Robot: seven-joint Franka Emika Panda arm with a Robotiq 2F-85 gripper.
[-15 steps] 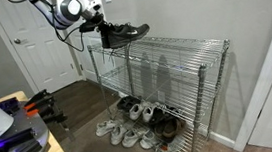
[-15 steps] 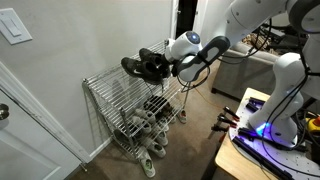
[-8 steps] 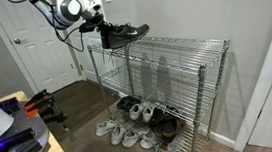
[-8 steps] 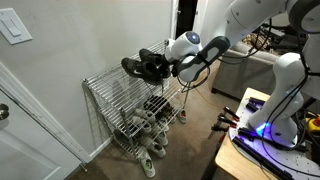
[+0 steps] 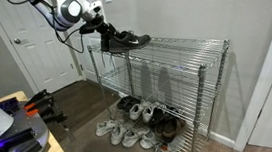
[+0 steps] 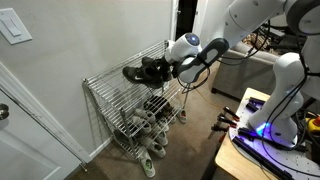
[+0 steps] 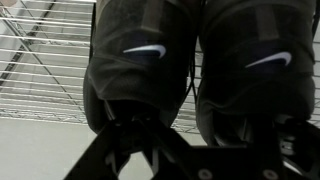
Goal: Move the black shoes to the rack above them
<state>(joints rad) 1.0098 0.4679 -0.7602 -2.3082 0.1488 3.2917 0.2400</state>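
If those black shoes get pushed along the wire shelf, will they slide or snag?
The black shoes would probably drag: the top shelf is open wire. Soft-looking uppers likely flex when pinched. They sit low, so tipping seems unlikely.

Stands open over the bare stretch of the rack (image 5: 174, 50) beyond the black shoes (image 5: 125, 40), shut off behind by the wall (image 5: 185, 6), at corners by thin posts (image 5: 201, 105), underneath by sneakers (image 5: 122, 138).

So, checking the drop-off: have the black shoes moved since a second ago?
Yes. In both exterior views the shoes sit lower than before, down at the top tier of the rack rather than raised above it.
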